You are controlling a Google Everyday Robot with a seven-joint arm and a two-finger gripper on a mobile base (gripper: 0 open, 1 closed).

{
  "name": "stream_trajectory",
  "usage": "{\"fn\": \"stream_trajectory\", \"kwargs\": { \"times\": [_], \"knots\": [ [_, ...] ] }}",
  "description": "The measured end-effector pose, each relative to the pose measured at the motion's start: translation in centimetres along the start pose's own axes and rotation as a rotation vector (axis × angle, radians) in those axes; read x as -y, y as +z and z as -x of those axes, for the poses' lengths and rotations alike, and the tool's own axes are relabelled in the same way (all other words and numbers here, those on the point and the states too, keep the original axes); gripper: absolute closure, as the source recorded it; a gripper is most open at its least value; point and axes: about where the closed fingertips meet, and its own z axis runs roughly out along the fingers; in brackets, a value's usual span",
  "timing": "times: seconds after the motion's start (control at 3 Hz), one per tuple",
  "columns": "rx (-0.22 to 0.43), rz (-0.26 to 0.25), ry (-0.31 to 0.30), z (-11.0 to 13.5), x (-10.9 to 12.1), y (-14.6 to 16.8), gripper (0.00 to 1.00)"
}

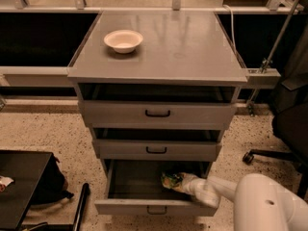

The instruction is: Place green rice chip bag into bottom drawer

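Observation:
The green rice chip bag [171,180] is inside the open bottom drawer [144,208], at the right of its dark interior. My gripper [183,182] reaches into that drawer from the right, over the front panel, and its tip is right against the bag. My white arm [226,190] runs from the lower right corner to the drawer. The part of the bag under the gripper is hidden.
The two shallower drawers [157,113] above are pulled out slightly. A white bowl [123,40] sits on the cabinet top [187,47]. A black office chair [288,124] stands at the right. A black case [19,186] lies on the floor at the lower left.

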Motion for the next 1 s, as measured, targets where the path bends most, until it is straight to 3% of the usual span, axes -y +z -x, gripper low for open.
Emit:
{"fn": "stream_trajectory", "kwargs": {
  "times": [0.33, 1.0],
  "knots": [
    [0.006, -0.016, -0.006, -0.11, 0.94, 0.91, 1.0],
    [0.006, -0.015, -0.006, -0.07, 0.88, 0.88, 0.57]
  ]
}}
